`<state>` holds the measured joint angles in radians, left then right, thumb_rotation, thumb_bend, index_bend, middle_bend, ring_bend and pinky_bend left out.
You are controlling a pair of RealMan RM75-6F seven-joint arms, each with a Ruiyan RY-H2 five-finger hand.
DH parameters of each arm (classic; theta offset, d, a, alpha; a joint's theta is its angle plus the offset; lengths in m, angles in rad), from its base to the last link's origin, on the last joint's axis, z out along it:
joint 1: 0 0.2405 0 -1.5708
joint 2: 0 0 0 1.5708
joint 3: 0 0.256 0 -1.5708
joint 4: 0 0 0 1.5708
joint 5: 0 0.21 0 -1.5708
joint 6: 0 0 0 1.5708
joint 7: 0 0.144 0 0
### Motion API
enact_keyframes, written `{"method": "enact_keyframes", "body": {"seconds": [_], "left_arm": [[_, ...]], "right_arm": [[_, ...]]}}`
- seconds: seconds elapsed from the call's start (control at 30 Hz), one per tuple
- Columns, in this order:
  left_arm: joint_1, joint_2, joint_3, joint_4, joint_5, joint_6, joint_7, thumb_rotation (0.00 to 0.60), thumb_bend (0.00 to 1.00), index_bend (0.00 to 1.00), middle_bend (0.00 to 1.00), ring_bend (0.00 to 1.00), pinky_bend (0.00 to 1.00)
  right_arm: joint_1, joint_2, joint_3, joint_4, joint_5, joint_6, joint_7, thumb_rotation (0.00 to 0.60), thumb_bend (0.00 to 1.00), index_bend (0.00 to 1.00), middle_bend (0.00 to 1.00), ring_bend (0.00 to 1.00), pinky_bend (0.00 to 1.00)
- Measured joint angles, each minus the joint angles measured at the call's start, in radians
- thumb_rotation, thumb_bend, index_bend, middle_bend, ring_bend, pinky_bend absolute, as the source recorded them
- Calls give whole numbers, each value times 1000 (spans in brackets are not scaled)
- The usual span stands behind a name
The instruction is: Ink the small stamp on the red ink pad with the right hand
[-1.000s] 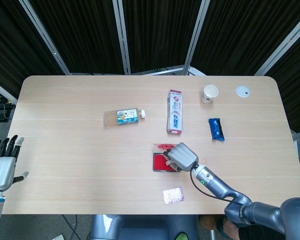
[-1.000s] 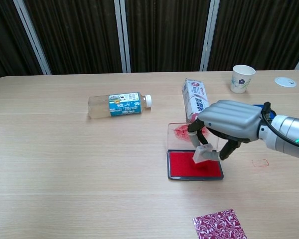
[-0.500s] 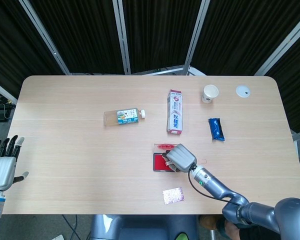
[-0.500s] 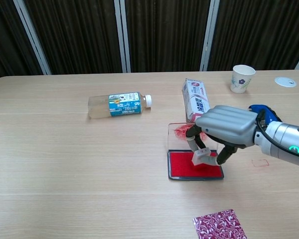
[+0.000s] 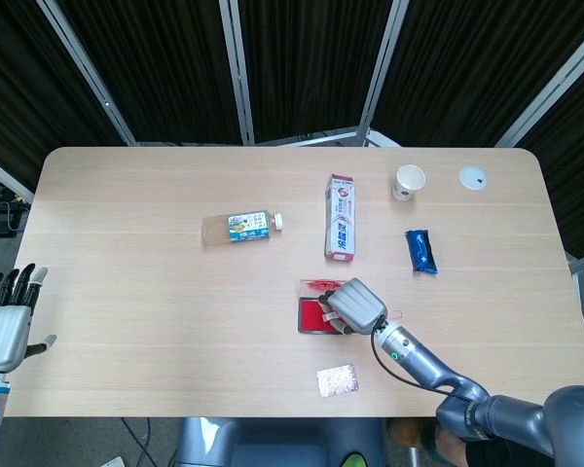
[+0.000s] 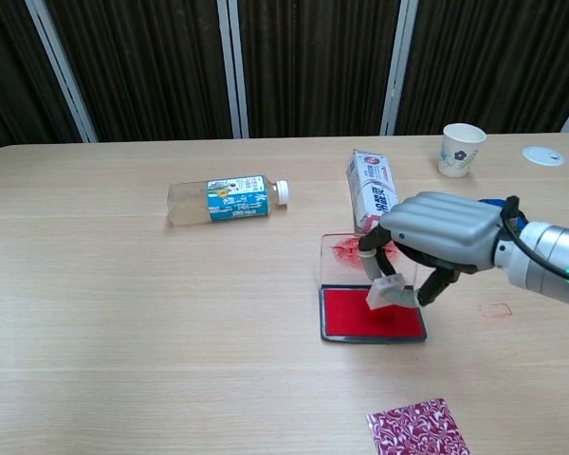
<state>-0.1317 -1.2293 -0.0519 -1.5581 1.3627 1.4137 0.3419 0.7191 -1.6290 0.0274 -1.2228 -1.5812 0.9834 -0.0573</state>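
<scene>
The red ink pad (image 6: 356, 317) lies open on the table, its clear lid (image 6: 339, 255) smeared with red behind it; in the head view the ink pad (image 5: 308, 315) shows left of the hand. My right hand (image 6: 440, 237) hovers over the pad and pinches the small clear stamp (image 6: 386, 291) between thumb and fingers, the stamp just above the red surface. From the head camera the right hand (image 5: 354, 305) covers only the right part of the pad and the stamp shows beside the fingers. My left hand (image 5: 6, 316) hangs off the table's left edge, fingers spread, holding nothing.
A plastic bottle (image 6: 225, 200) lies on its side at centre left. A toothpaste box (image 6: 371, 191) lies behind the pad. A paper cup (image 6: 461, 150), a white lid (image 6: 542, 154) and a blue packet (image 5: 420, 250) sit far right. A patterned card (image 6: 416, 427) lies near the front edge.
The right hand dipped the stamp down onto the red pad half a second ago and has since lifted it slightly, drawing back to the right.
</scene>
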Motion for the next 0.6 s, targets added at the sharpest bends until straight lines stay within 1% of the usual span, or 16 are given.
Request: {"method": "enact_keyframes", "body": {"seconds": [0.2,0.3,0.47,0.6], "left_arm": [[3,7,3,-7,8,5,-10,600,0,0,0,0,0],[4,9,4,-9,10,6,-13,600,0,0,0,0,0],[3,9,8,-15,17,5,-9,600,0,0,0,0,0],[3,8,11,-19,25,9,-3,600,0,0,0,0,0]], "right_arm": [[-17,113,20,-96,8,48,25,600,528,586,588,781,1000],[-41,164,17,-110,14,69,48,600,529,585,588,781,1000],[-76,189,-13,-70,19,80,93,600,529,578,588,781,1000],[-98,177,-40,11,18,78,144,600,528,577,588,781,1000]]}}
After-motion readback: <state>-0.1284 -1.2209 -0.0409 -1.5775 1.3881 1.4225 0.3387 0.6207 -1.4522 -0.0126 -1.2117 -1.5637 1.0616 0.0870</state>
